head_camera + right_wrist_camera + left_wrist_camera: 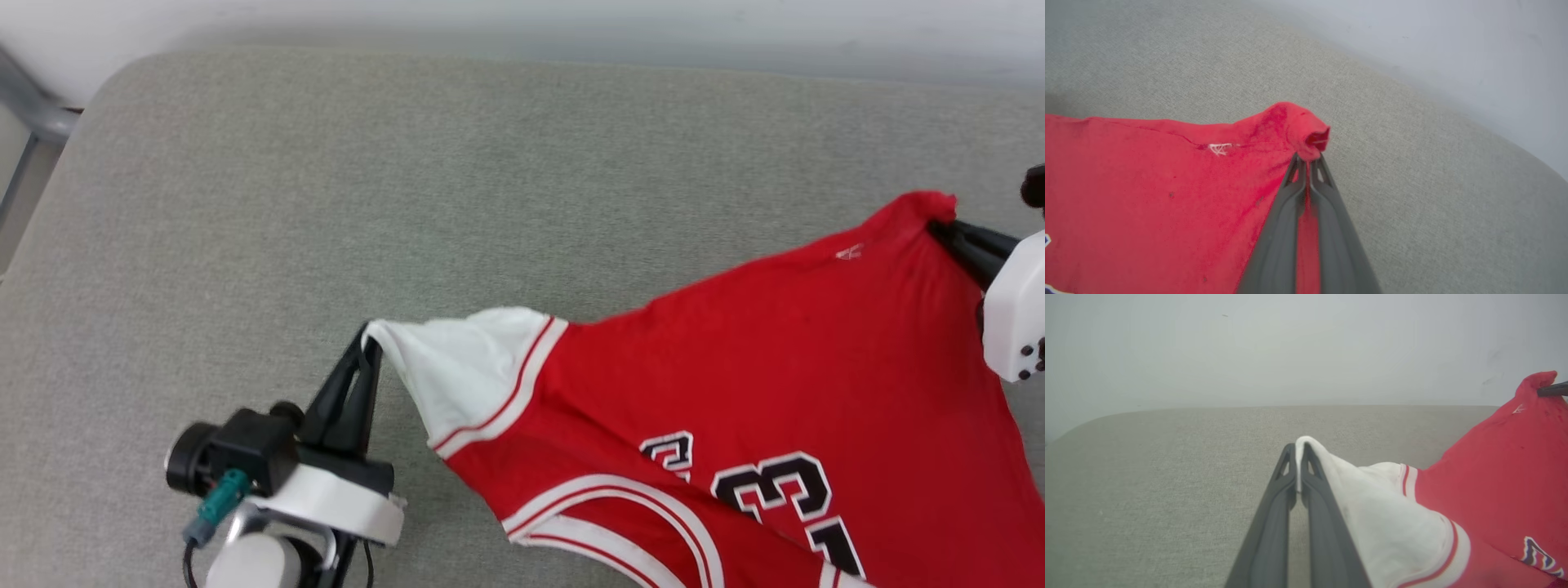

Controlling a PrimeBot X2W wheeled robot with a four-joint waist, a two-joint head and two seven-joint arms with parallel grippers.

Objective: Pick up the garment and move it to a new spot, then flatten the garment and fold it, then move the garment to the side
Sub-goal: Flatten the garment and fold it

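Note:
The garment (759,359) is a red jersey with a white sleeve, striped trim and black numerals, stretched across the right half of the grey cushion. My left gripper (371,339) is shut on the tip of the white sleeve (1372,510), which drapes over its right finger in the left wrist view, where that gripper (1299,447) pinches the cloth. My right gripper (939,229) is shut on a red corner of the garment (1167,196) at the right edge; in the right wrist view this gripper (1308,161) has a bunched red fold poking past its tips.
The grey cushion surface (408,180) spreads wide to the left and back of the garment. A pale wall (571,24) runs along the far edge. A grey metal frame (33,122) stands past the cushion's left corner.

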